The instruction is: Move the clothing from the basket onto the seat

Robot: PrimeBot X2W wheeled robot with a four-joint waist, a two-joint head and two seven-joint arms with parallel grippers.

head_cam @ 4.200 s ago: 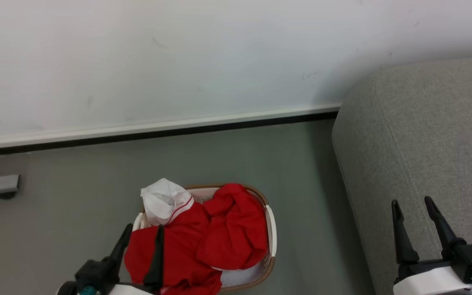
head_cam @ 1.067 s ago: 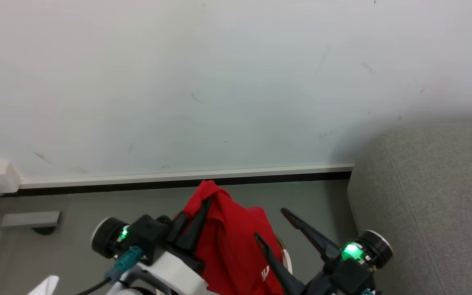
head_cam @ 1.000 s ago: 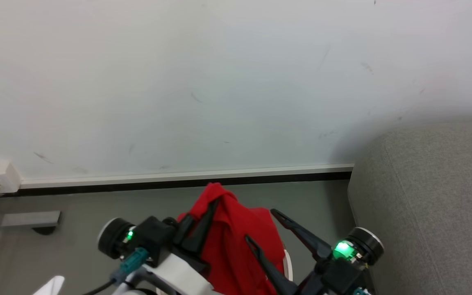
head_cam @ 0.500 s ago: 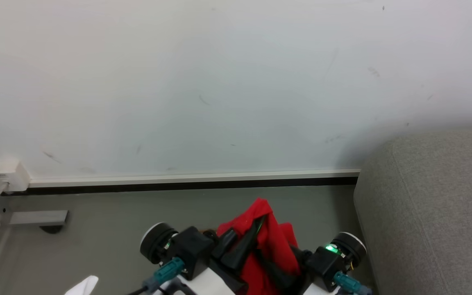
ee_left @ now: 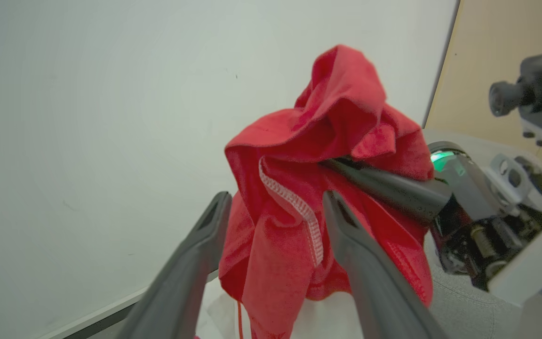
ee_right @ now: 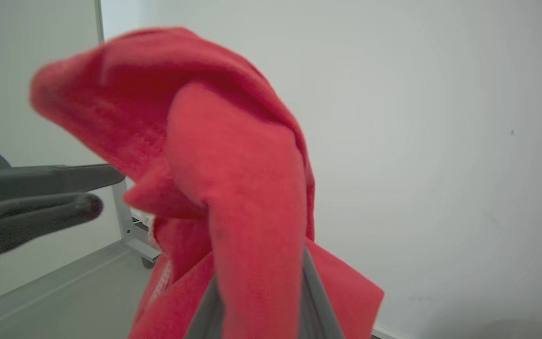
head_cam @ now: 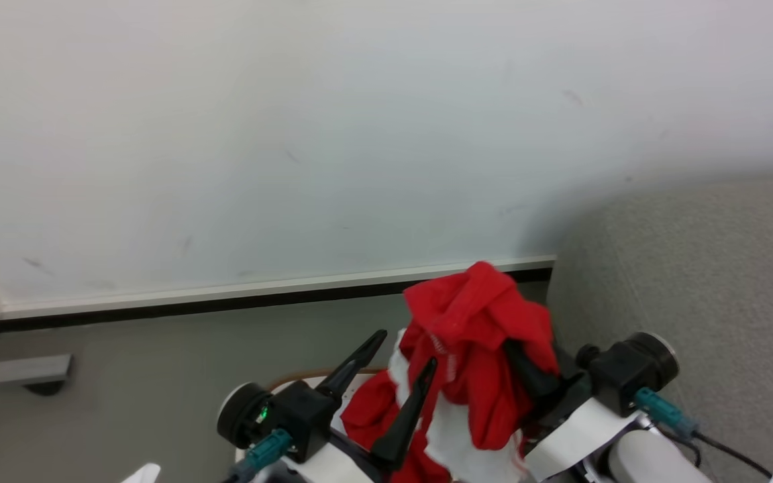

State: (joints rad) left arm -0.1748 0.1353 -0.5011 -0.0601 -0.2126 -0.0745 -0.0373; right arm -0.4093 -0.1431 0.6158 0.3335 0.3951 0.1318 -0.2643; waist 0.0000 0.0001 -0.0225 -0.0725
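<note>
Since half a second ago the red garment (head_cam: 477,322) has passed from my left pincer (head_cam: 396,365) to my right pincer (head_cam: 527,372), and the head camera has swung too, so the whole picture sits differently. My right pincer is clenched on a bunch of the cloth, which drapes over it and hides its tips. The garment hangs in the air, lifted above the basket (head_cam: 306,371) and just left of the grey seat (head_cam: 695,282), apart from it as far as I can tell. My left pincer is released, its two dark fingers (head_cam: 358,357) spread and empty, just left of the hanging cloth. A strip of white trim (ee_left: 294,207) runs down the bundle and a white panel (head_cam: 457,446) trails below it. I judge this to be the carrying step: the piece is out of the basket and not yet on the seat. The next move calls for swinging my right arm rightward over the seat, high enough that the trailing hem clears the rounded edge, then opening. Counted: two pincers, one basket with a slice of its brown rim in view at the far edge, one seat, one garment plainly held. More red lies low beside the basket rim, and I cannot tell whether that is a second garment or the tail of the first
</note>
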